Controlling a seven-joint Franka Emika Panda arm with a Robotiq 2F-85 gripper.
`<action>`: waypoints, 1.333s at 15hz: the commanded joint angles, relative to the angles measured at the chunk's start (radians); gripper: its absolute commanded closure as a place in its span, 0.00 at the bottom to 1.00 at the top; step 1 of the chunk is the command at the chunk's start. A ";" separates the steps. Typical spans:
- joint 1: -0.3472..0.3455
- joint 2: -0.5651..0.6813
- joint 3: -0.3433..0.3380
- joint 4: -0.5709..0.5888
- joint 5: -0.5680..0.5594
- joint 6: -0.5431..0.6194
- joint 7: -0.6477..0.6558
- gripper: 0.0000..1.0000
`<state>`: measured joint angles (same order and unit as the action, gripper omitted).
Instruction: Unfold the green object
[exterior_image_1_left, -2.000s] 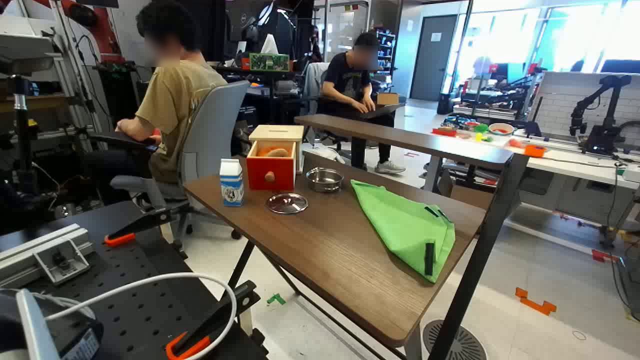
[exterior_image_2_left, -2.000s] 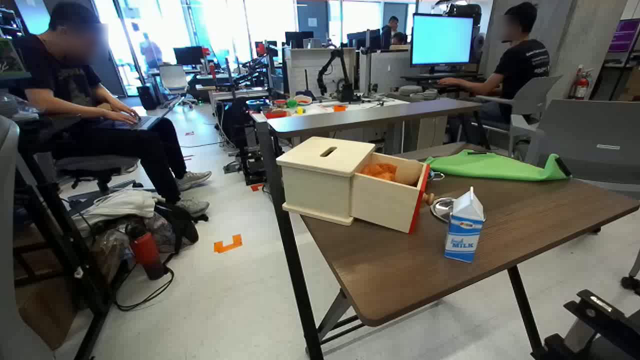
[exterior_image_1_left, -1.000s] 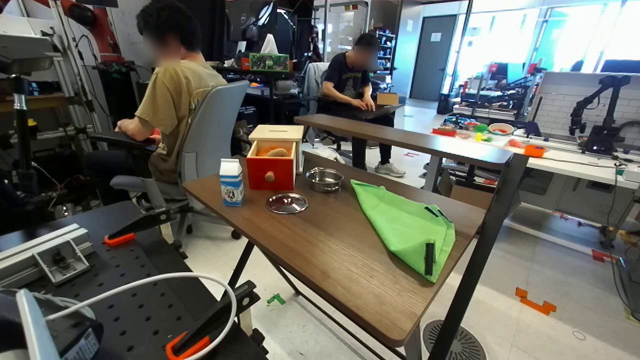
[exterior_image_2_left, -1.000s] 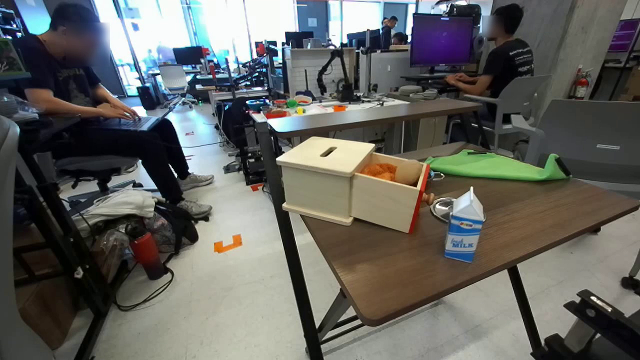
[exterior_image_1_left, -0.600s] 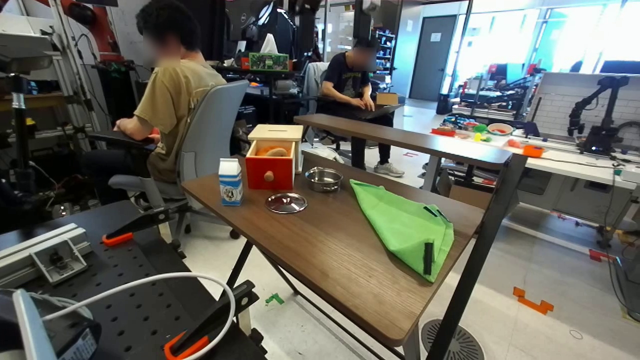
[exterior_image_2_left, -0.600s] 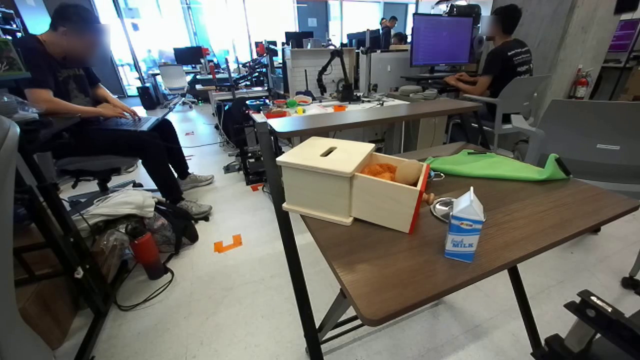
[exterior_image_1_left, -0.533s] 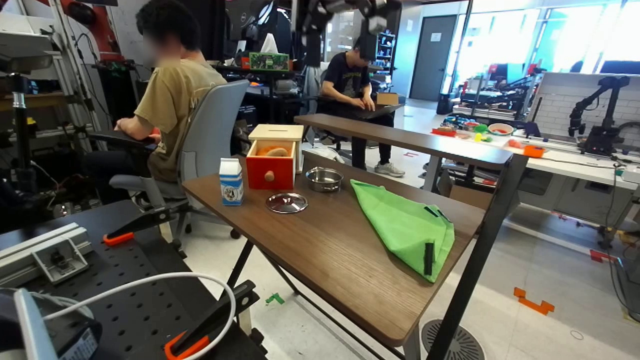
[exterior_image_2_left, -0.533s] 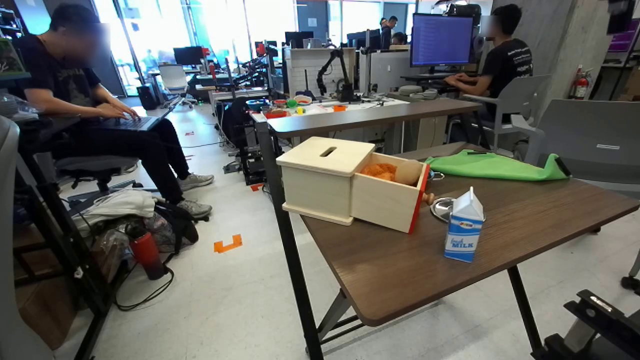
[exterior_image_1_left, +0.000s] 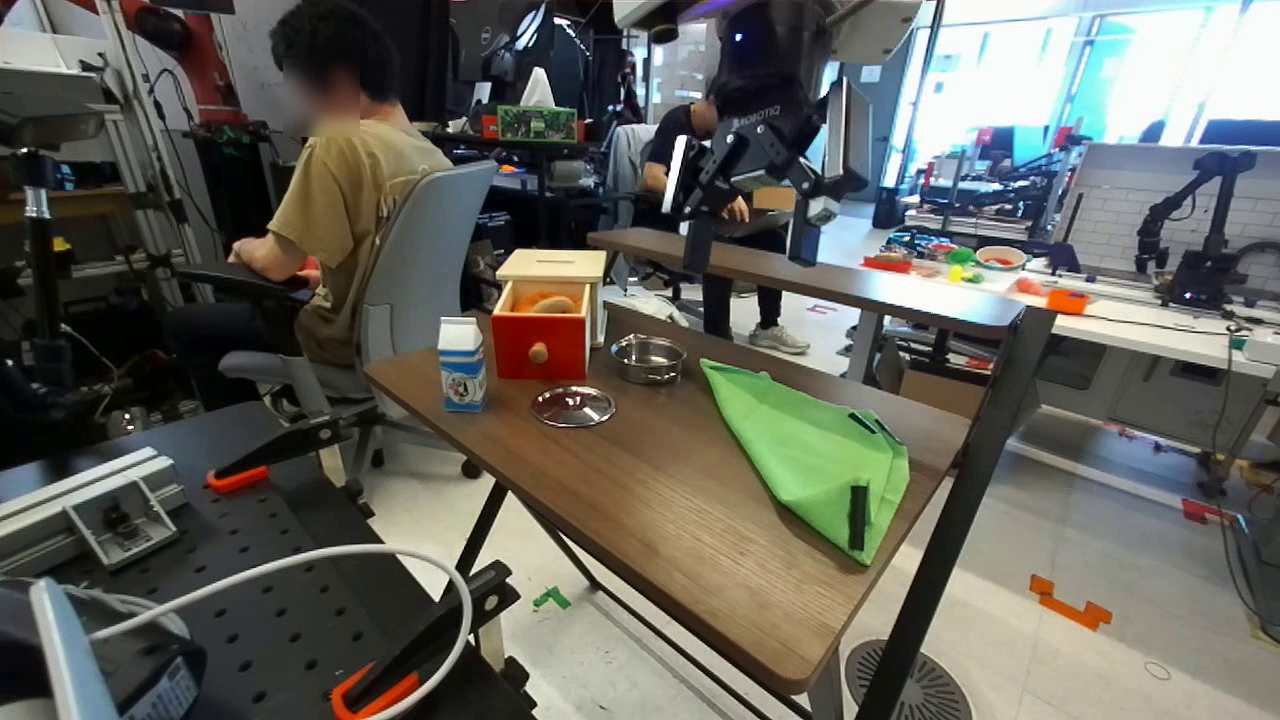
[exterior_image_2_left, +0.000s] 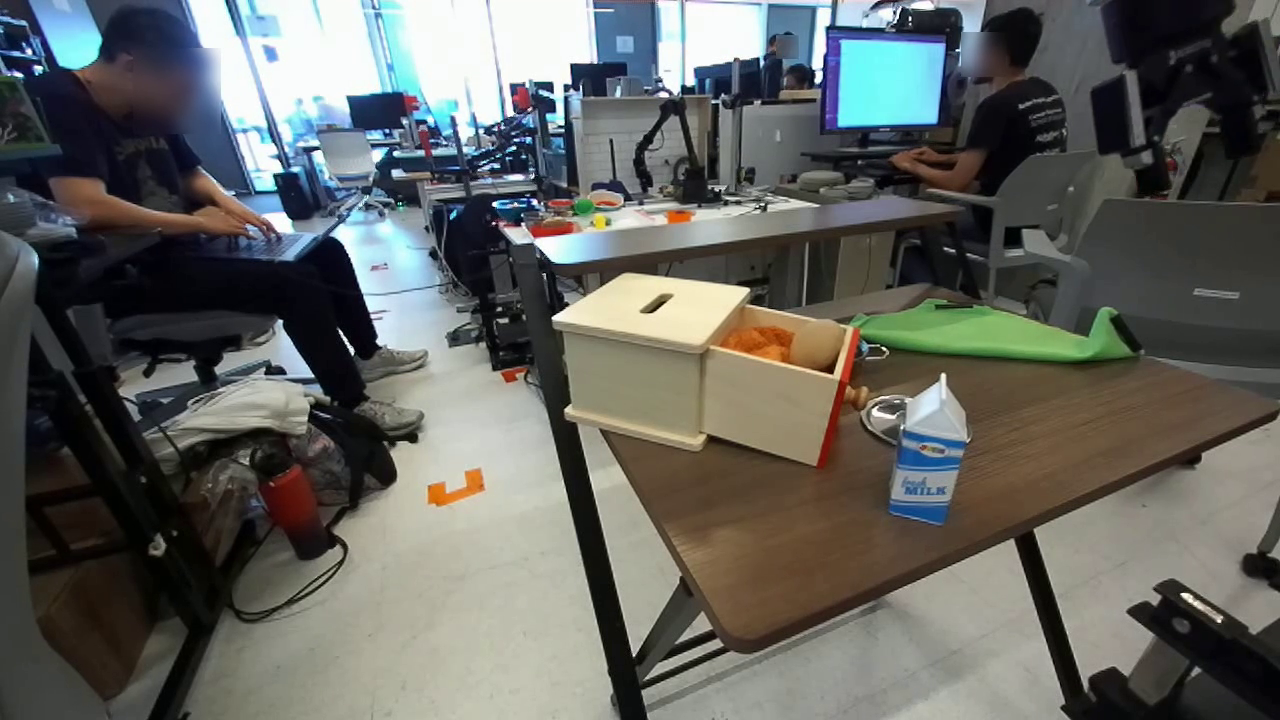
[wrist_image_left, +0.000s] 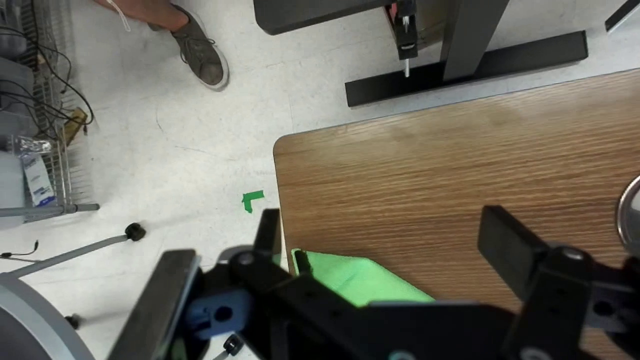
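Jaws spread, the gripper (exterior_image_1_left: 750, 248) hangs above the table (exterior_image_1_left: 620, 490). Below and apart from it, the green cloth (exterior_image_1_left: 805, 440) lies folded near the table's end; how its layers overlap is hard to make out. Farther along sit a pot (exterior_image_1_left: 648, 371), a lid (exterior_image_1_left: 573, 406), a milk carton (exterior_image_1_left: 463, 366) and a wooden box (exterior_image_1_left: 552, 264) with its drawer (exterior_image_1_left: 540, 332) open.

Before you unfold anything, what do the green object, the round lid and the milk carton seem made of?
Green object: probably matte fabric, given its soft folds. Round lid: likely polished metal, from its mirror-like reflections. Milk carton: perhaps printed card, from its flat faces and peaked top; plastic is possible.
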<state>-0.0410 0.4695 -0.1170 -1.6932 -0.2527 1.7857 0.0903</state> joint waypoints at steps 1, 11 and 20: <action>-0.003 0.170 0.001 0.246 -0.039 -0.084 -0.063 0.00; -0.038 0.237 0.022 0.414 0.088 0.144 -0.083 0.00; -0.063 0.196 0.039 0.418 0.128 0.148 -0.107 0.00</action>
<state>-0.1079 0.6644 -0.0708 -1.2781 -0.1294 1.9362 -0.0141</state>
